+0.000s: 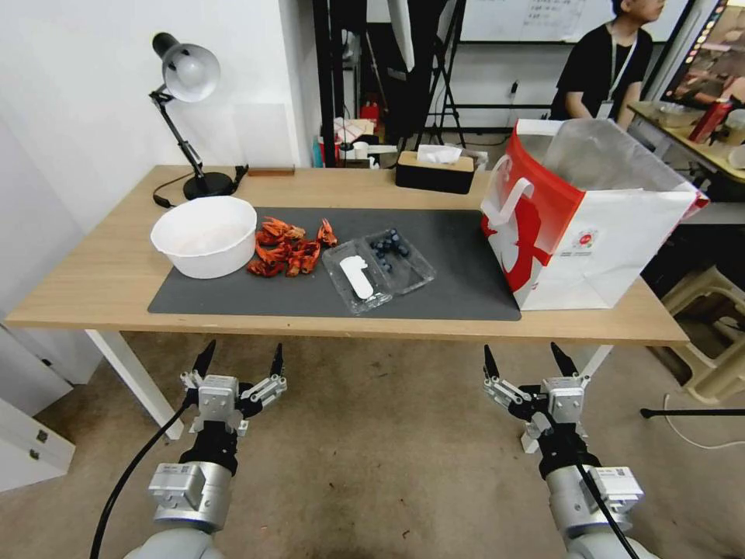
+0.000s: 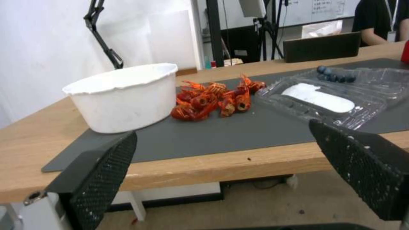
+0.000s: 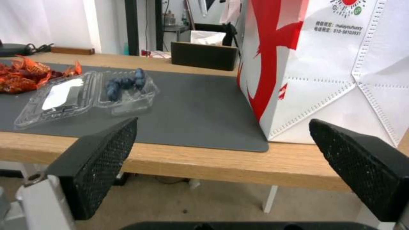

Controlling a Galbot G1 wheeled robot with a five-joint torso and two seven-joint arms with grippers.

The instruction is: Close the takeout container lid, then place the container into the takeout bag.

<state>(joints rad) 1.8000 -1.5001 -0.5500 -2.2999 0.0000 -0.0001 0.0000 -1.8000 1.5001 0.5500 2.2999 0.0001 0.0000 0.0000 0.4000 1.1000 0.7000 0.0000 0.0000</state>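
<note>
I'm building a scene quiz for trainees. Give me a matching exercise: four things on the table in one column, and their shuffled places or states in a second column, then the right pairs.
Things:
1. lid
2. takeout bag
3. white bowl
4. tissue box

Places or states:
A. upright at the table's right end
B. at the far edge, behind the mat
C. lying open and flat on the mat
D. at the mat's left end, beside the crayfish

Pairs: 1-C, 2-A, 3-D, 4-B
</note>
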